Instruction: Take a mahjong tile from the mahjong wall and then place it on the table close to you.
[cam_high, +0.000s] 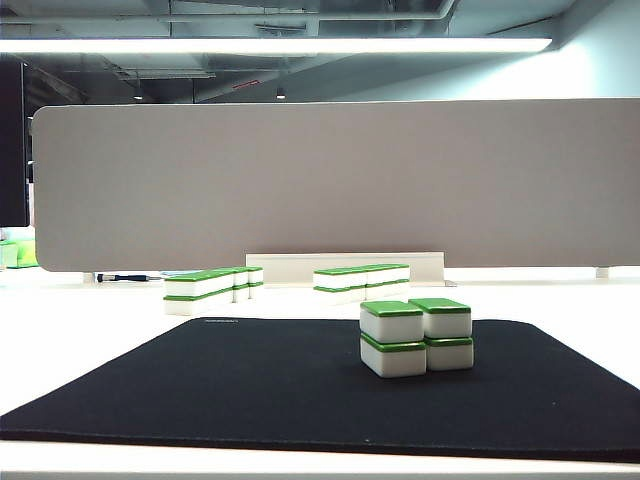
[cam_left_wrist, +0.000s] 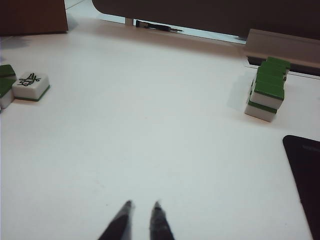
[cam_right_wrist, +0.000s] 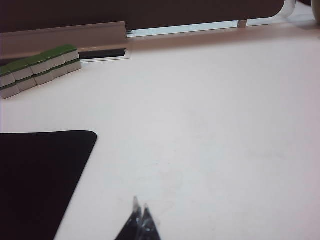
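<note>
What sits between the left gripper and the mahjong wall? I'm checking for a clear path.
Only bare white table lies between the left gripper and the mahjong wall, as the left wrist view shows.

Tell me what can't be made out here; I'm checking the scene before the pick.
1. Arms: outside the exterior view. Only the tips of the left gripper, slightly apart, and the right gripper, shut, show over the bare table.
2. Mahjong wall: tile count unclear, foreshortened in the exterior view.
3. Green-backed tile: cut off by the left wrist view's edge.
</note>
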